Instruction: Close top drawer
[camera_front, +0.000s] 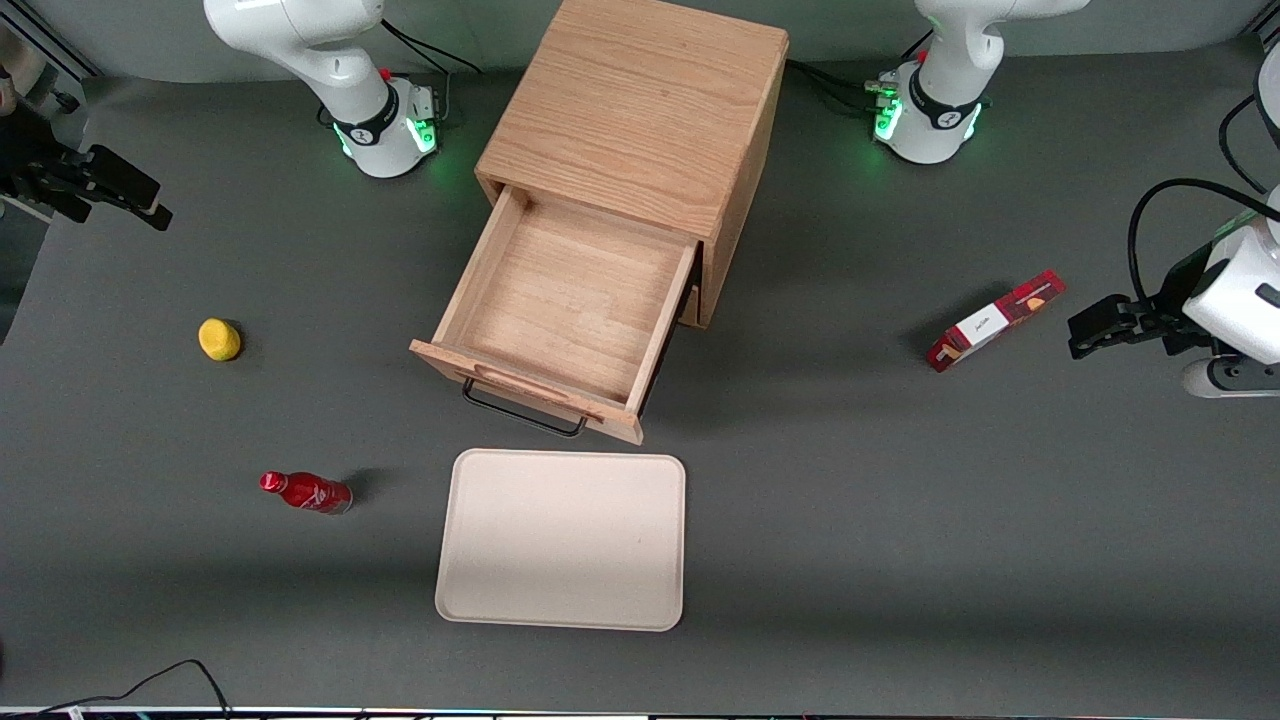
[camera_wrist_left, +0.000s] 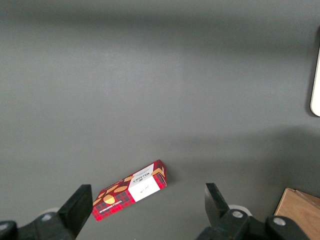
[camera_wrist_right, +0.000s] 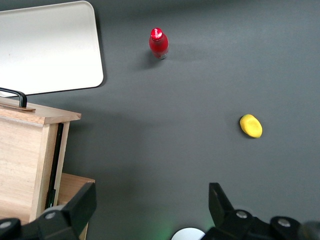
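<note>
Starting approach: top drawer (camera_front: 560, 310) fully out; gripper (camera_wrist_right: 150, 207) spread wide, empty, well apart toward working arm's end. Next: reach drawer front, push inward.

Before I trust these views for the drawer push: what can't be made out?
- Lower drawer: front view, hidden under the pulled-out light oak top drawer.
- Black wire handle: right wrist view, cut by the edge.
- Black two-finger gripper, open, high toward the working arm's end: partly cut by the front view's edge.

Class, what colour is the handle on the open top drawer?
Black, on the top drawer; clearest in the front view. The gripper is parked far off.
</note>
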